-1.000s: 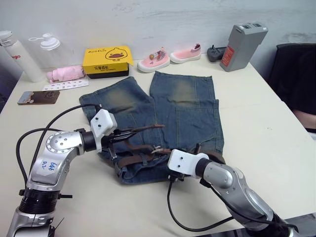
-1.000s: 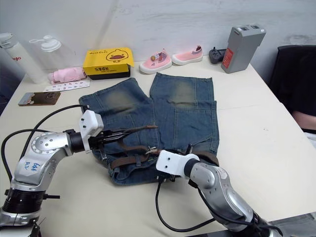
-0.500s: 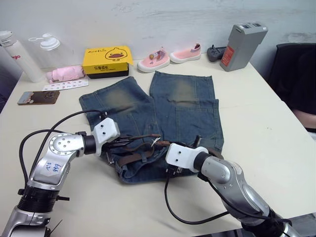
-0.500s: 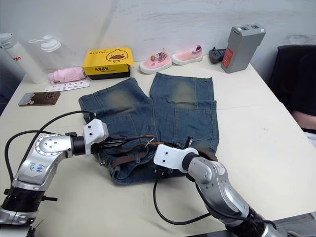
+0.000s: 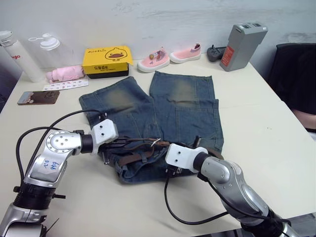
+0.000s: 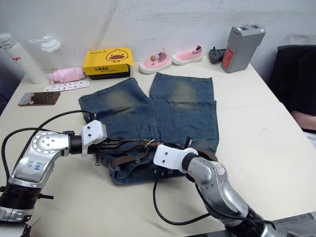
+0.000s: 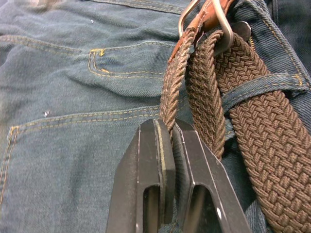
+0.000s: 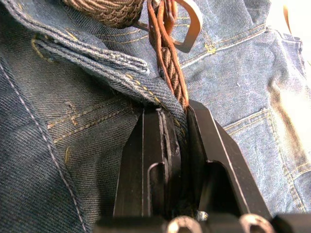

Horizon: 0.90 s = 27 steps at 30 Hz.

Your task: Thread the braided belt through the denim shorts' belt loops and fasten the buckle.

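braided belt [image 7: 204,87] pinched in left tool [image 7: 167,133], buckle [image 7: 214,19] just beyond.

Cream table [image 5: 256,113] bears denim shorts [image 5: 182,106], shoes [image 5: 154,60], yellow box [image 5: 106,60].

Belt [image 7: 272,145] runs off the left wrist view's edge, buckle [image 7: 214,19] cut by its top, and right tool [image 8: 172,121] tips are buried in shorts [image 8: 58,145] fabric.
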Motion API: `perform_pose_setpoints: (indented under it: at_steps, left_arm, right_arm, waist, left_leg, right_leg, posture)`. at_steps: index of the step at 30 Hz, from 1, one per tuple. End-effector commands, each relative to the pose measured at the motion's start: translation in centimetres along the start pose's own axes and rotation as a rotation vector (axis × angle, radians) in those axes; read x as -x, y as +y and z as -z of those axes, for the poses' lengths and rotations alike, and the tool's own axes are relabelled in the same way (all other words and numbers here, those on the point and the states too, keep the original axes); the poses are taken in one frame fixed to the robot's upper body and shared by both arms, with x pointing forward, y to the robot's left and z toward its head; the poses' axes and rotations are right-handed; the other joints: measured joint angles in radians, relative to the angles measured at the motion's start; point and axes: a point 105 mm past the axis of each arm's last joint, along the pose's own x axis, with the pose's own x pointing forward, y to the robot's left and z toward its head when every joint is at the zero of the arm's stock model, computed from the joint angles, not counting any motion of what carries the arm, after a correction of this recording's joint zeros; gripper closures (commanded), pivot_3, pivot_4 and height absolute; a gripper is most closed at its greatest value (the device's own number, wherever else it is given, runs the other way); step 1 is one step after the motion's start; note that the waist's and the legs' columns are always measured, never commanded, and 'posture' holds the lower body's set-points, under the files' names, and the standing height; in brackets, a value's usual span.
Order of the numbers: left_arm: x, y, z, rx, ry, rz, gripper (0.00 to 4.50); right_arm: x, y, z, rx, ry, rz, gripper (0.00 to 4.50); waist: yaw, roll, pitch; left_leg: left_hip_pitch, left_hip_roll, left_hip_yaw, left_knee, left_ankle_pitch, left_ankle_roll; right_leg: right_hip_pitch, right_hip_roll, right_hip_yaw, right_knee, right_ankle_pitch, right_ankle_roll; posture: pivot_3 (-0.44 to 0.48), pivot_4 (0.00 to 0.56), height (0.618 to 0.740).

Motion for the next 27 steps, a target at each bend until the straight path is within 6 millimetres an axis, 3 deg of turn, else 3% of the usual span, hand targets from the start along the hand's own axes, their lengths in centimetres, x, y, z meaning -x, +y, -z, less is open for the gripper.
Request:
perform_pose_setpoints:
  at_steps: [1,7,12,15,20,26,27]
  left_arm:
    - [-0.5,0.0,-1.1,-0.097,-0.009,0.021,4.50]
    - [-1.4,-0.2,-1.4,-0.141,-0.020,0.052,4.50]
    - [-3.4,-0.2,-2.5,-0.133,-0.077,0.063,4.50]
    - [-5.6,-1.8,-4.1,-0.064,-0.176,0.123,4.50]
    - [-7.1,-3.5,-4.5,-0.031,-0.199,0.175,4.50]
    - [-8.7,-3.6,-5.7,-0.029,-0.232,0.192,4.50]
    - [-8.8,-3.8,-5.6,-0.035,-0.227,0.198,4.50]
  right_arm:
    - [0.2,-0.7,-1.3,0.048,-0.052,0.032,4.47]
    - [0.2,-0.6,-1.3,0.059,-0.052,0.029,4.47]
    - [0.2,-0.5,-1.4,0.065,-0.057,0.019,4.47]
    - [0.3,-0.2,-0.9,0.049,-0.033,0.002,4.47]
    - [0.6,0.3,-0.9,0.063,-0.035,-0.035,4.47]
    - [1.3,1.7,0.5,-0.027,0.027,-0.136,4.47]
    - [1.7,1.2,0.5,-0.049,0.025,-0.121,4.02]
  waist:
    - [0.000,0.000,0.000]
    - [0.000,0.000,0.000]
    - [0.002,-0.001,0.000]
    - [0.002,-0.001,-0.001]
    - [0.001,-0.001,-0.002]
    - [0.005,-0.002,-0.003]
    - [0.004,-0.002,-0.003]
  left_leg:
    - [0.000,0.000,0.000,0.000,0.000,0.000]
    - [0.000,0.000,0.000,0.000,0.001,0.001]
    - [0.000,-0.001,0.001,0.001,0.001,0.002]
    - [-0.001,-0.001,0.001,0.001,0.001,0.002]
    - [-0.001,-0.001,0.002,0.002,0.002,0.003]
    - [-0.002,-0.002,0.002,0.004,0.002,0.003]
    - [-0.003,-0.002,0.002,0.004,0.002,0.004]
  right_leg:
    - [0.000,0.000,0.000,0.000,0.000,0.000]
    - [0.000,0.000,0.000,0.001,0.000,0.000]
    - [0.000,0.000,0.000,0.001,0.000,0.000]
    - [0.000,0.000,0.000,0.001,0.000,0.000]
    - [0.001,0.001,-0.001,0.003,0.000,0.001]
    - [0.002,0.001,-0.001,0.002,0.001,0.001]
    - [0.002,0.001,-0.001,0.003,0.001,0.001]
  posture:
    - [0.000,0.150,0.712]
    - [0.000,0.150,0.712]
    - [0.000,0.150,0.712]
    - [0.000,0.150,0.712]
    - [0.000,0.150,0.712]
    - [0.000,0.150,0.712]
    - [0.000,0.150,0.712]
